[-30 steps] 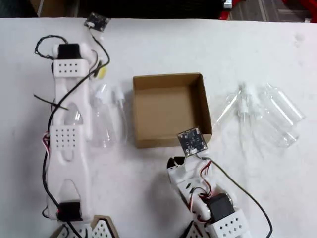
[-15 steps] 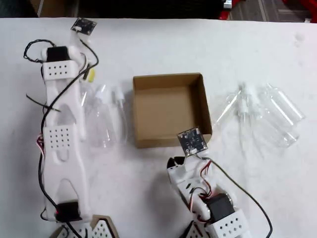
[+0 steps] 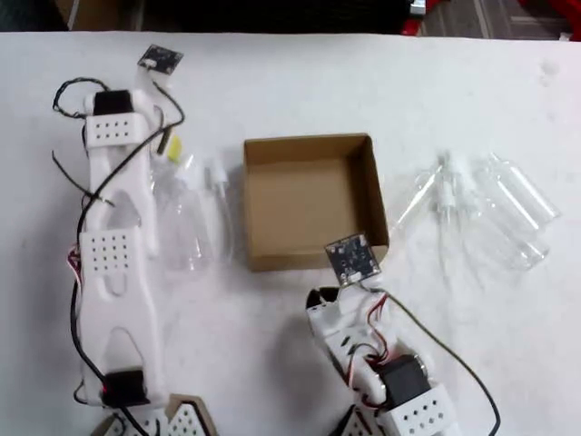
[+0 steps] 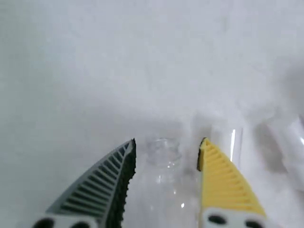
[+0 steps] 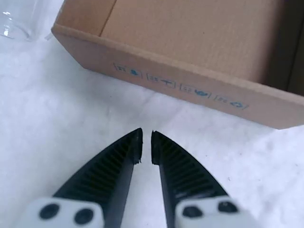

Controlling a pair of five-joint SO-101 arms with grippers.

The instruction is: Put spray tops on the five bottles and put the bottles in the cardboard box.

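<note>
The left jaws are wide, one on each side of the bottle (image 4: 163, 153) neck, which points far; the right jaws are almost closed, near the box (image 5: 190, 90)

1. Found a white tabletop (image 3: 363, 82) beneath everything.
2. Noted an open cardboard box (image 3: 309, 202) resting upright near its middle.
3. Spotted clear bottles (image 3: 186, 227) lying just beside the box on the left arm's side, with a spray top (image 3: 217, 174) alongside.
4. Noted more bottles (image 3: 519, 198) and white spray tops (image 3: 449, 186) lying apart from the box on the right arm's side.
</note>
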